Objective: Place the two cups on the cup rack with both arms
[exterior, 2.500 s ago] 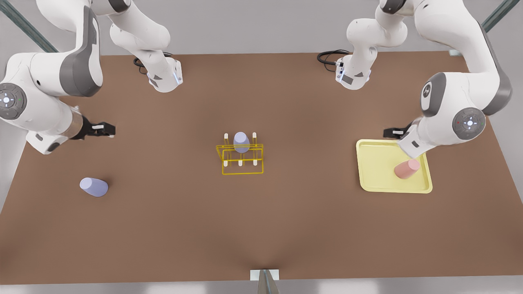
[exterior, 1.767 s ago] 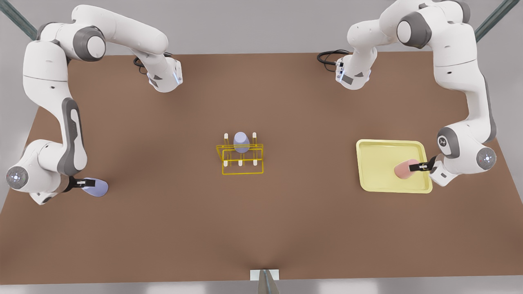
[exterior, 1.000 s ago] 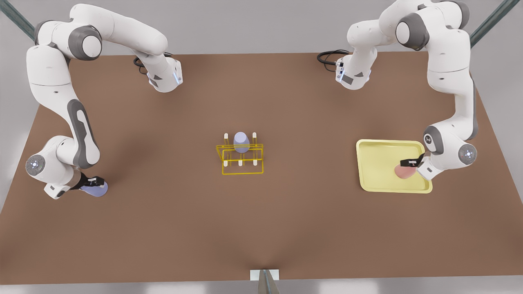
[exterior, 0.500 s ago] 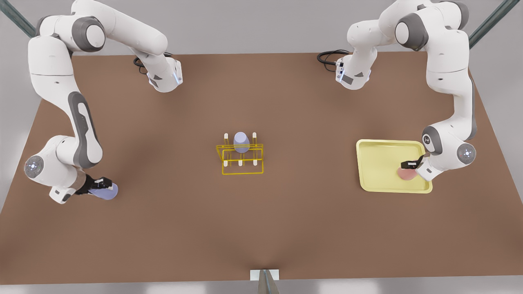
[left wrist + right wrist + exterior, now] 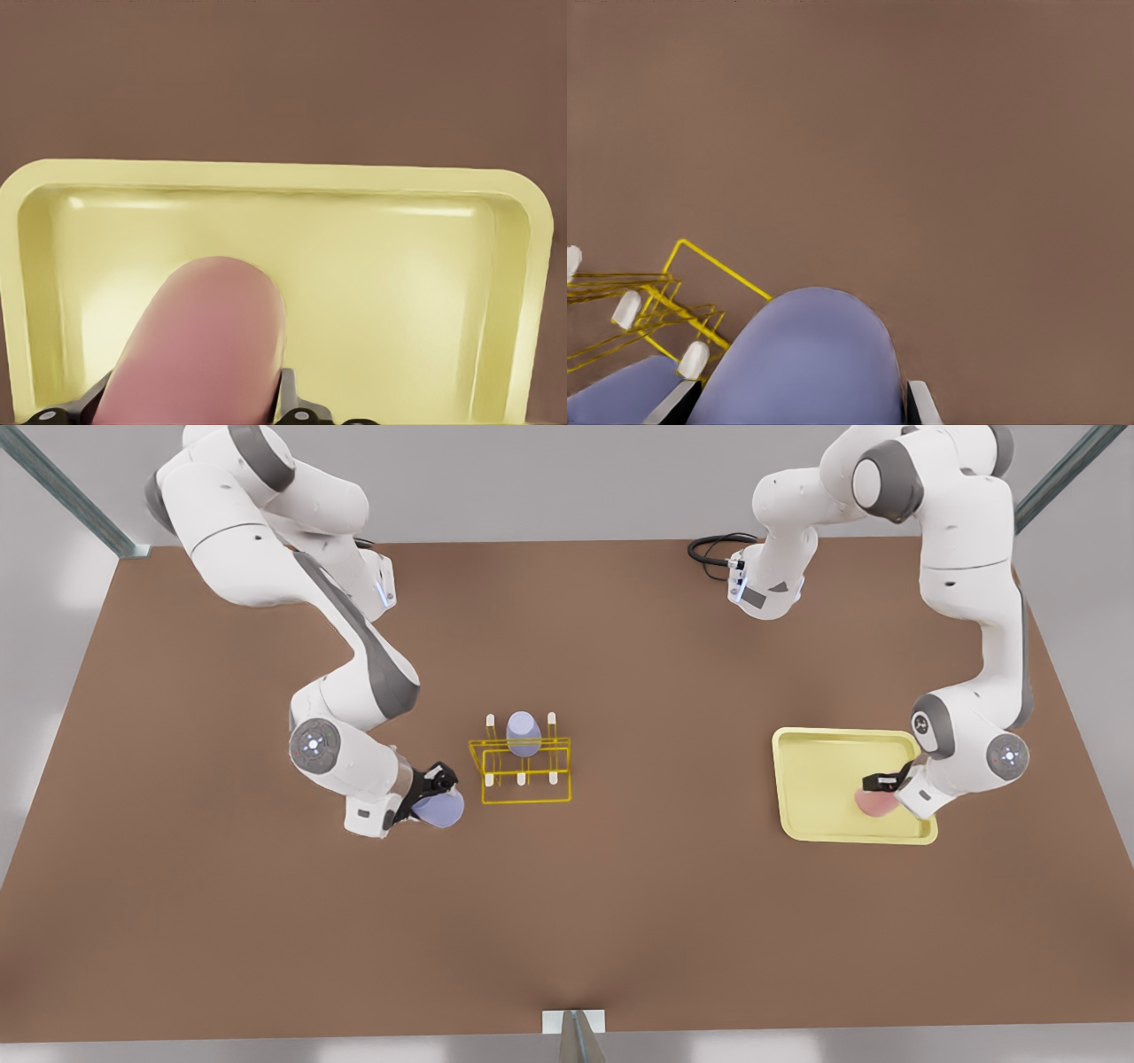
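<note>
My right gripper (image 5: 438, 795) is shut on a lavender cup (image 5: 440, 810) just off the front view's left side of the yellow wire cup rack (image 5: 524, 775). The right wrist view has that cup (image 5: 806, 363) between the fingers (image 5: 921, 403), with the rack (image 5: 673, 301) close beside it. A second lavender cup (image 5: 524, 733) sits upside down on a back peg. My left gripper (image 5: 881, 784) is shut on the salmon pink cup (image 5: 874, 803) over the tray. In the left wrist view the pink cup (image 5: 199, 345) lies between the fingers (image 5: 292, 407).
The pale yellow tray (image 5: 815, 779) lies on the brown table at the front view's right; its rim (image 5: 266, 173) surrounds the pink cup. Both arm bases and a black cable (image 5: 713, 549) stand at the table's far edge. Several white-tipped pegs (image 5: 694, 359) stand bare.
My right gripper has carried the lavender cup from the front view's far left across the table to beside the rack. My left gripper has closed on the pink cup and stayed over the tray.
</note>
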Controlling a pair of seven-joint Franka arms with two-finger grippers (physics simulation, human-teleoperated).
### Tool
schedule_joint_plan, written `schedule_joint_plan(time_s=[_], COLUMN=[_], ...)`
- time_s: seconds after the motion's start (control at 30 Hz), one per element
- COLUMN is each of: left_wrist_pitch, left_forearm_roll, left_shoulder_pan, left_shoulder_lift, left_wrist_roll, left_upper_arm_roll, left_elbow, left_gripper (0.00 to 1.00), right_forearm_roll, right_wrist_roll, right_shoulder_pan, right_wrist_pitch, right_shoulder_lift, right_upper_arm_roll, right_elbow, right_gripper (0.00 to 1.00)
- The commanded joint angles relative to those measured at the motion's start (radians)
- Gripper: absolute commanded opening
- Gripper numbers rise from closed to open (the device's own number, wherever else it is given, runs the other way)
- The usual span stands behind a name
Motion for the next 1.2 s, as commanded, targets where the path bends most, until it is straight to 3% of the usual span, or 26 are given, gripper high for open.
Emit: schedule_joint_plan(time_s=[0.0, 0.2, 0.33, 0.47, 0.57, 0.63, 0.83, 0.9, 0.97, 1.0, 1.07, 1.17], left_wrist_pitch=[-0.032, -0.276, -0.276, -0.273, -0.273, -0.273, -0.27, -0.267, -0.256, -0.252, -0.266, -0.284], left_forearm_roll=[-0.007, -0.033, -0.031, -0.034, -0.034, -0.037, -0.043, -0.06, -0.059, -0.057, -0.054, -0.039], left_shoulder_pan=[-0.008, -0.039, -0.042, -0.183, -0.194, -0.226, -0.295, -0.349, -0.389, -0.41, -0.447, -0.484], left_shoulder_lift=[-0.004, 0.001, 0.025, 0.113, 0.182, 0.221, 0.327, 0.352, 0.361, 0.363, 0.361, 0.363], left_wrist_roll=[-0.2, -0.383, -0.608, -0.912, -1.122, -1.276, -1.564, -1.59, -1.59, -1.593, -1.626, -1.646], left_upper_arm_roll=[-0.027, -0.168, -0.349, -0.37, -0.461, -0.474, -0.577, -0.576, -0.576, -0.574, -0.576, -0.574], left_elbow=[0.004, 0.234, 0.315, 0.438, 0.542, 0.625, 0.806, 0.846, 0.849, 0.849, 0.846, 0.841], left_gripper=[0.86, 0.86, 0.84, 0.85, 0.85, 0.85, 0.85, 0.85, 0.85, 0.85, 0.85, 0.85], right_forearm_roll=[-0.006, -0.013, -0.013, -0.034, -0.043, -0.051, -0.049, -0.049, -0.086, -0.215, -0.22, -0.152], right_wrist_roll=[0.711, 0.839, 0.839, 0.843, 0.871, 0.893, 0.891, 0.88, 0.609, 0.48, 0.222, 0.199], right_shoulder_pan=[0.032, 0.109, 0.111, 0.118, 0.14, 0.151, 0.128, 0.083, -0.006, -0.02, -0.08, -0.057], right_wrist_pitch=[-0.019, -0.009, -0.019, -0.018, -0.018, -0.018, -0.024, -0.104, -0.349, -0.444, -0.608, -0.76], right_shoulder_lift=[0.004, 0.047, 0.061, 0.09, 0.104, 0.105, 0.099, 0.062, 0.058, 0.061, 0.048, -0.22], right_upper_arm_roll=[0.0, -0.001, -0.004, -0.007, -0.009, -0.009, -0.009, -0.001, -0.023, -0.078, -0.135, -0.196], right_elbow=[0.014, 0.042, 0.022, 0.014, 0.013, 0.016, 0.025, 0.056, 0.182, 0.229, 0.336, 0.285], right_gripper=[0.84, 0.84, 0.84, 0.84, 0.84, 1.0, 1.0, 1.0, 1.0, 1.0, 1.0, 1.0])
